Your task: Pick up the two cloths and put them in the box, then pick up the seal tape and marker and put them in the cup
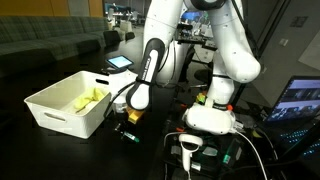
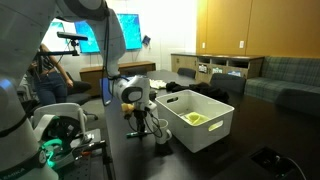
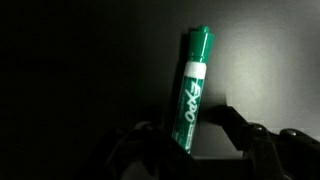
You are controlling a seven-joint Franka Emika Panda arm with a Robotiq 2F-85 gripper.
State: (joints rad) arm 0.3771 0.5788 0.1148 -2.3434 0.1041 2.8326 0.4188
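On the table [image 1: 35,150] beside the box [image 1: 60,112] | yellow cloth [image 1: 90,98] lies in box | step, judged: marker [image 3: 192,85] grasp | claw [image 3: 188,138] straddles marker's lower end; pinching or gap, cannot tell | next: firm pinch, lift, lower into cup [image 2: 161,137]

Dim room, lit patchily | wood-panelled wall [image 2: 240,25] at 1 o'clock | low shelf unit [image 2: 215,68] beneath | grey sofa [image 2: 290,75] at 3 | blue screens [image 2: 130,28] glowing at 11 | dark tabletop [image 2: 250,125] at 5
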